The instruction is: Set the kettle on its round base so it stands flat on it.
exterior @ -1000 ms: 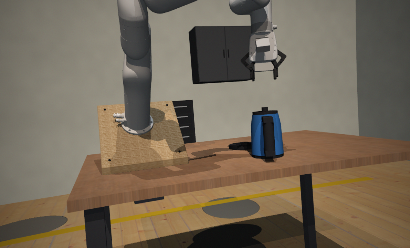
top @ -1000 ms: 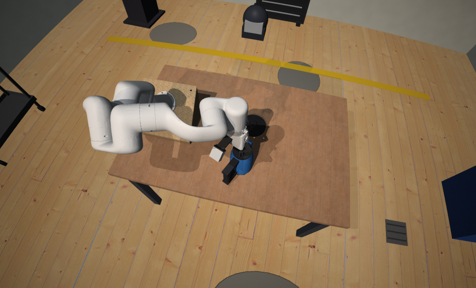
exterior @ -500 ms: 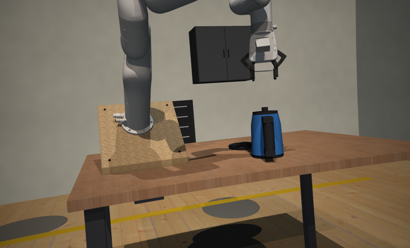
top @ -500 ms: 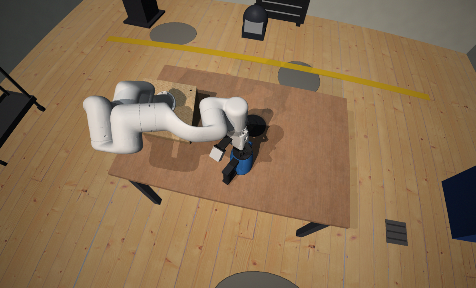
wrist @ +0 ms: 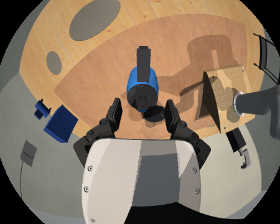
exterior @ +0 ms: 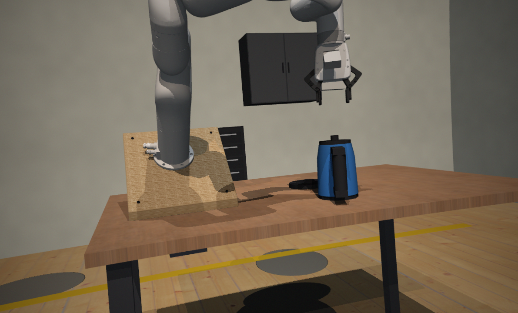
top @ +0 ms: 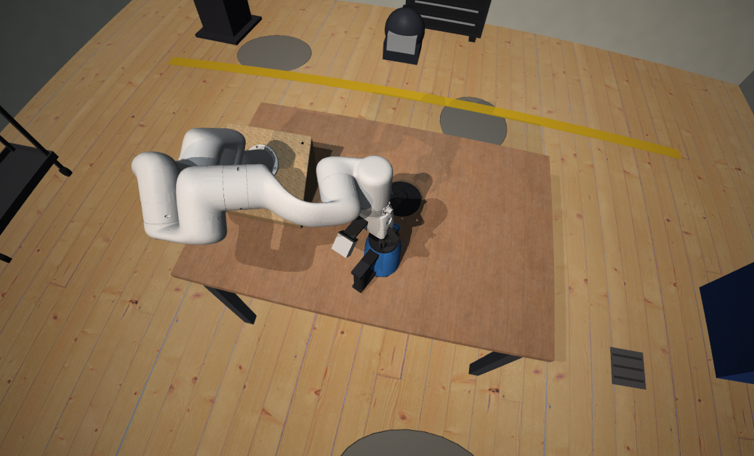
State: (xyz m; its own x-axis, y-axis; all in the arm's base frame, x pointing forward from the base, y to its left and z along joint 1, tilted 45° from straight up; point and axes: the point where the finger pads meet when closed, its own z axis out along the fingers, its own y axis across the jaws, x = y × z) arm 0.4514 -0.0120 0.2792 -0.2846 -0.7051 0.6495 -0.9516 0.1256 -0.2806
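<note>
The blue kettle (exterior: 336,168) with a black lid, knob and handle stands upright on the table; it also shows in the top view (top: 383,258) and in the wrist view (wrist: 142,83). Its black handle (exterior: 339,171) faces the exterior view. The round black base (exterior: 303,183) lies flat on the table just behind and to the left of the kettle, apart from it; it also shows in the top view (top: 404,198) and in the wrist view (wrist: 154,114). My gripper (exterior: 333,97) hangs open and empty well above the kettle, fingers pointing down (wrist: 144,114).
The arm's mount, a tilted chipboard plate (exterior: 175,173), stands at the table's left end. A black wall cabinet (exterior: 278,69) hangs behind. A dark blue box (top: 744,320) stands on the floor to the right of the table.
</note>
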